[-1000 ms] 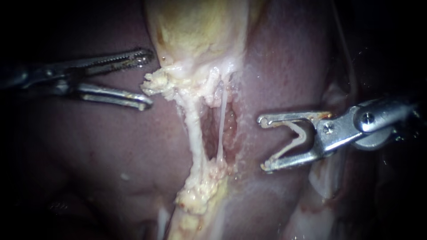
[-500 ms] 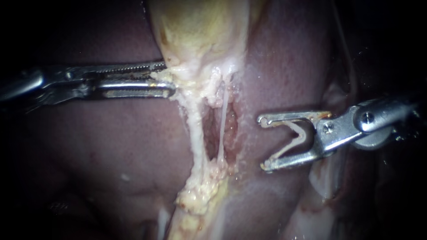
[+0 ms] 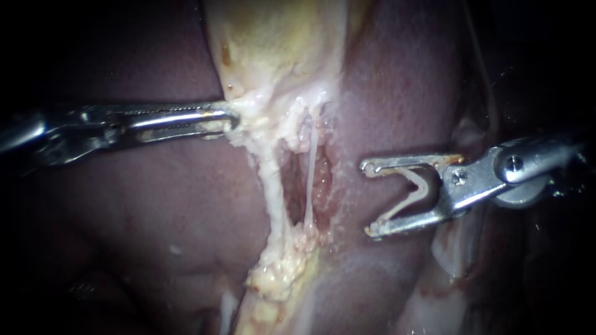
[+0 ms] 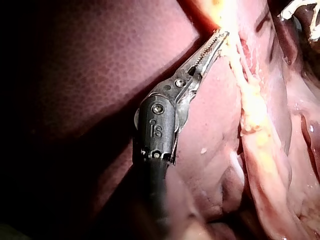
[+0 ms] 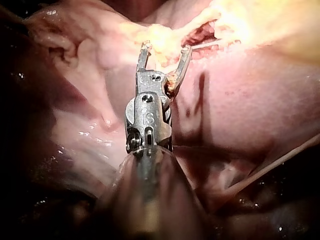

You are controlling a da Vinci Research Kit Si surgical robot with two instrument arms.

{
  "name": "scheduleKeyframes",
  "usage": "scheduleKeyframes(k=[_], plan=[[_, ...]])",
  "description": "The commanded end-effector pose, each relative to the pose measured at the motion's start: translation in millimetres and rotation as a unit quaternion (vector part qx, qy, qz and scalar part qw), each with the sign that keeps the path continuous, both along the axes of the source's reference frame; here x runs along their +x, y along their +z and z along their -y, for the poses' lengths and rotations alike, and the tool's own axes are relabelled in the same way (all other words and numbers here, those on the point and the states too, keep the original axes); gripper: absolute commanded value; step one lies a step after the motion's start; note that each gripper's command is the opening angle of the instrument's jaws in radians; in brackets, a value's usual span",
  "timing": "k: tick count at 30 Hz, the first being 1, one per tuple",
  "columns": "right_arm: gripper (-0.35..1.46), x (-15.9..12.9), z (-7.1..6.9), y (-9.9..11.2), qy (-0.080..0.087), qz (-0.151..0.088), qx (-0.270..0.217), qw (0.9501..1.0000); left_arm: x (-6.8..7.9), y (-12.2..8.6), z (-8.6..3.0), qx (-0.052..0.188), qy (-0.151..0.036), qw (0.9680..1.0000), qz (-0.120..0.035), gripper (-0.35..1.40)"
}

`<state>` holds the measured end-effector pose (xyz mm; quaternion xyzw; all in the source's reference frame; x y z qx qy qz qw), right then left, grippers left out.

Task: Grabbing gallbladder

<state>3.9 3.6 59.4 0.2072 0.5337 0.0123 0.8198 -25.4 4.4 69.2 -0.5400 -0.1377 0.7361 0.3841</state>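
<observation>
The pale yellow gallbladder [image 3: 279, 43] hangs down the middle of the endoscope view, its frayed whitish lower edge at mid-height. My left instrument [image 3: 226, 118] comes in level from the left, its serrated jaws shut on that lower left edge of the gallbladder. In the left wrist view the jaws [image 4: 220, 37] lie together with their tips in the yellow tissue. My right instrument [image 3: 368, 200] stands to the right of the tissue with its jaws wide open and an open whitish V-shaped clip between them. In the right wrist view [image 5: 165, 48] they hover just short of the yellow tissue.
Below the gallbladder a thick whitish tube [image 3: 273, 186] and a thin pale strand [image 3: 308, 180] run down to a lumpy yellow fat pad [image 3: 279, 273], with a raw reddish hollow between them. Dark red liver [image 3: 155, 205] lies on both sides.
My left instrument moved right to the gallbladder's lower edge and its jaws went from wide open to shut on it. The right instrument stayed put.
</observation>
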Motion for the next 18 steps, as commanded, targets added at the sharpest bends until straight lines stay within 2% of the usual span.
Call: scheduleKeyframes(k=[1, 4, 5, 9, 12, 18], plan=[[0.5, 0.0, 0.0, 0.0, 0.0, 0.0, 0.0, 1.0, 0.8, -0.8, -0.9, 0.003, -0.002, 1.0, 0.002, -0.35], [0.5, 0.0, 0.0, 0.0, 0.0, 0.0, 0.0, 1.0, 2.8, -2.5, -2.8, 0.008, -0.017, 0.9998, 0.009, -0.35], [0.5, 0.0, 0.0, 0.0, 0.0, 0.0, 0.0, 1.0, 3.7, -3.1, -3.7, 0.002, -0.022, 0.9997, 0.012, -0.35], [0.5, 0.0, 0.0, 0.0, 0.0, 0.0, 0.0, 1.0, 5.9, -4.5, -5.4, -0.005, -0.031, 0.9994, 0.014, -0.35], [0.5, 0.0, -0.1, 0.1, 0.0, 0.0, 0.0, 1.0, 6.3, -4.7, -5.6, -0.005, -0.035, 0.9993, 0.012, -0.35], [0.5, 0.0, -0.1, 0.1, 0.0, 0.0, 0.0, 1.0, 6.1, -4.6, -5.5, -0.005, -0.04, 0.9992, 0.008, -0.35]])
